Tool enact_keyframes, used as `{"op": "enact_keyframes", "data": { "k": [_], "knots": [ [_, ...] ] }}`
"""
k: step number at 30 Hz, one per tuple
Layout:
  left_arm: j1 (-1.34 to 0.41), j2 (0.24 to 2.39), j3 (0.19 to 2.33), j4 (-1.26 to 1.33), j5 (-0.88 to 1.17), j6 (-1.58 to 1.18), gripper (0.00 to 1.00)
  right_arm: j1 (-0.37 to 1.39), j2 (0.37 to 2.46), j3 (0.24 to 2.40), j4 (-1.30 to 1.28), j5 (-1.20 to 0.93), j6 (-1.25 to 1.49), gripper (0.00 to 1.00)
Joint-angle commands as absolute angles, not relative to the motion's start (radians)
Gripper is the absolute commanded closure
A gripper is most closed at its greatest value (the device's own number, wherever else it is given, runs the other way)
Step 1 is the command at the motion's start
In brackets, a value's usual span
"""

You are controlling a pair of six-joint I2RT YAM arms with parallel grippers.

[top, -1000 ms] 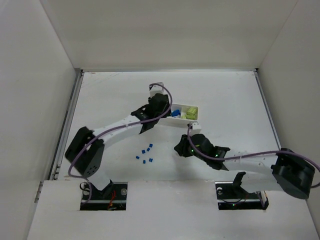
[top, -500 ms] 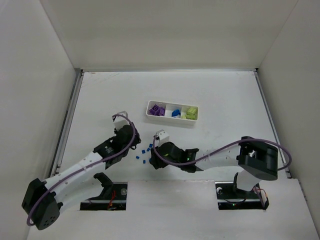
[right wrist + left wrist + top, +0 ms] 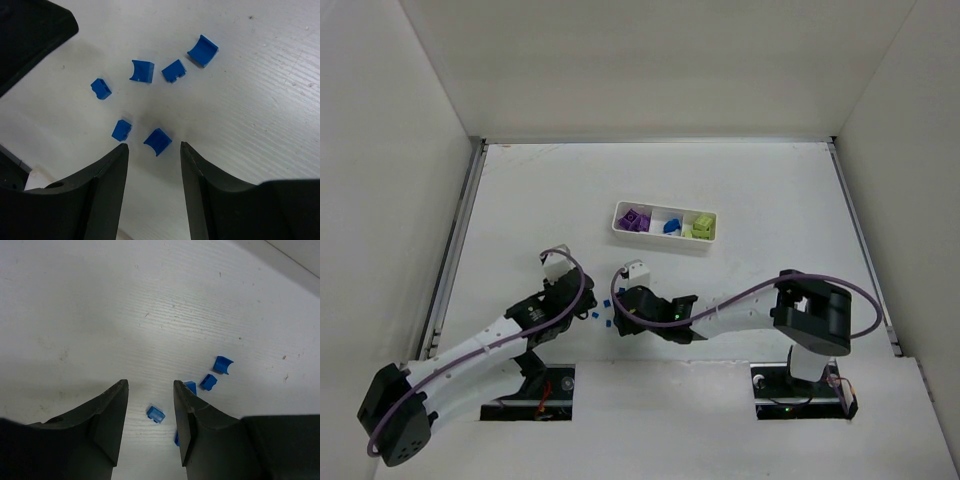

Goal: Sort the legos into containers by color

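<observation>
The job is mostly done, I think, but not finished. In the top view, the white tray [image 3: 662, 207] sits a little above the middle of the picture. Its left part has purple bricks [image 3: 637, 219] in it. The middle part has a few sorted blue bricks [image 3: 671, 226]. The right part has yellow-green bricks [image 3: 701, 226]. I see no purple or yellow-green ones out on the table [image 3: 770, 180].

What is left is a small bunch of loose blue bricks [image 3: 593, 316]. They lie lower down and a bit left of the middle, well apart from the tray. The right wrist view shows six of them. They belong in the middle part.

Both claws are down by that bunch, one on each side.

The left claw [image 3: 149, 390] has its two fingers spread apart, and it holds nothing. One little blue brick [image 3: 155, 413] lies on the table in the gap between the fingers, near the bottom of that view. It looks very close to the right-hand finger, but I cannot tell if they touch. More blue bricks lie to the right.

The right claw [image 3: 152, 159] is spread too, and it pinches nothing. The nearest blue brick [image 3: 157, 141] lies right at its mouth, between the two tips. The other five sit farther up the picture.
</observation>
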State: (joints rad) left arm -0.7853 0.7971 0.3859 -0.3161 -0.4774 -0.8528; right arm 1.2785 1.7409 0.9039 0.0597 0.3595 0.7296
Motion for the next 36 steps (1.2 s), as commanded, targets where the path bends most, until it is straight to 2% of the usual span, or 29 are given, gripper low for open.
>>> {"op": "enact_keyframes", "data": {
  "k": [1, 9, 13, 15, 18, 20, 30, 36],
  "knots": [
    [-0.808, 0.775, 0.374, -0.325, -0.502, -0.89, 0.61, 1.292, 1.767, 0.957, 0.048, 0.411, 0.772, 0.48],
    [-0.846, 0.776, 0.365, -0.307, -0.532, -0.894, 0.61, 1.292, 1.822, 1.019, -0.069, 0.508, 0.813, 0.57],
    [-0.855, 0.77, 0.371, -0.324, -0.526, -0.899, 0.61, 1.298, 1.842, 1.052, -0.113, 0.514, 0.818, 0.65],
    [-0.87, 0.769, 0.371, -0.331, -0.525, -0.907, 0.61, 1.309, 1.844, 1.065, -0.138, 0.528, 0.815, 0.64],
    [-0.889, 0.772, 0.377, -0.357, -0.54, -0.936, 0.61, 1.323, 1.839, 1.075, -0.184, 0.551, 0.819, 0.53],
    [-0.9, 0.773, 0.382, -0.376, -0.546, -0.948, 0.61, 1.334, 1.83, 1.077, -0.204, 0.563, 0.822, 0.51],
    [-0.917, 0.755, 0.362, -0.382, -0.589, -1.003, 0.61, 1.358, 1.855, 1.078, -0.196, 0.549, 0.848, 0.69],
    [-0.895, 0.709, 0.356, -0.38, -0.575, -1.022, 0.61, 1.364, 1.764, 0.999, -0.12, 0.595, 0.839, 0.76]
  ]
}}
